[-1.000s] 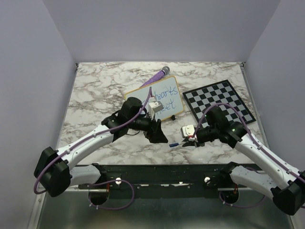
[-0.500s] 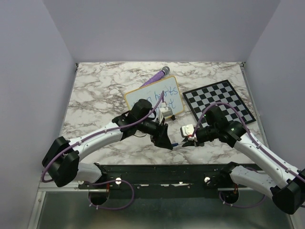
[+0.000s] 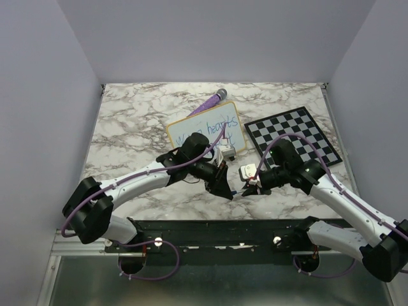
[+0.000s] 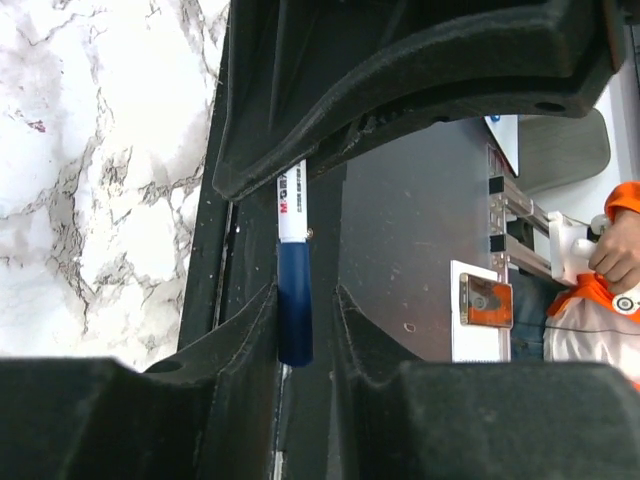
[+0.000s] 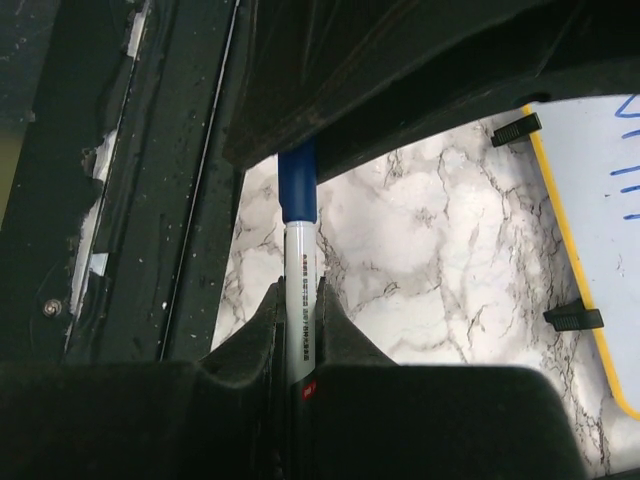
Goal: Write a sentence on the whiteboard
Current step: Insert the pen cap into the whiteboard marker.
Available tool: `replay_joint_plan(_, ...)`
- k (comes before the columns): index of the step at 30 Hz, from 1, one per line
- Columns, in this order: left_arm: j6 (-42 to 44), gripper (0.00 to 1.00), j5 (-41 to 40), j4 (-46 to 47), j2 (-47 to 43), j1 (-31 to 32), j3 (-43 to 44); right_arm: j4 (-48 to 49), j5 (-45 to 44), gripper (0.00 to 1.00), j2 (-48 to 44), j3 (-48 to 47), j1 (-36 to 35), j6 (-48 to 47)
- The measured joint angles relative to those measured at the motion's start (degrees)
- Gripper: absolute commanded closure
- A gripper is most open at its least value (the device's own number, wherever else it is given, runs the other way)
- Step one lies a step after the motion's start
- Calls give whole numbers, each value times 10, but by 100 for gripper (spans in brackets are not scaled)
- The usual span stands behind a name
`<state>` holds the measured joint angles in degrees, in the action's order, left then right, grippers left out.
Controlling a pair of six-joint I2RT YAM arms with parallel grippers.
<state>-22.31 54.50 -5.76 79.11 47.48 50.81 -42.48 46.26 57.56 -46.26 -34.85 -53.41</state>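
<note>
I'm seeing the front middle of the surface (image 3: 127, 134) crowded. The left claw (image 3: 223, 186) and right claw (image 3: 250, 185) are meeting tip to tip, with the marker (image 3: 237, 191) bridging them and nothing passing between. Just behind, the whiteboard (image 3: 185, 132) and chessboard (image 3: 293, 131) are blocking centre and right, and a purple microphone (image 3: 209, 103) is lying beyond the board. Bare marble is lying open along the far left.

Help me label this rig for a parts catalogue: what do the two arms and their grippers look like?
Both the left arm and right arm have white links joined by chunky black joints, with a purple cable looping along each. The left gripper and right gripper are matte black, with broad moulded fingers; a white camera box sits at each wrist.
</note>
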Motion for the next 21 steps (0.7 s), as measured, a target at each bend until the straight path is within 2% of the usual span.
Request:
replay_joint_plan(1, 0, 73, 2, 0, 3, 0, 2, 0, 1, 99, 1, -2, 0, 0)
replay_joint_plan(2, 0, 83, 2, 0, 7, 2, 3, 0, 2, 99, 2, -4, 0, 1)
replay_joint_plan(5, -1, 100, 4, 0, 14, 4, 4, -1, 5, 99, 3, -5, 0, 3)
replay_joint_plan(21, -117, 100, 56, 74, 79, 5, 3, -30, -30, 99, 4, -5, -15, 16)
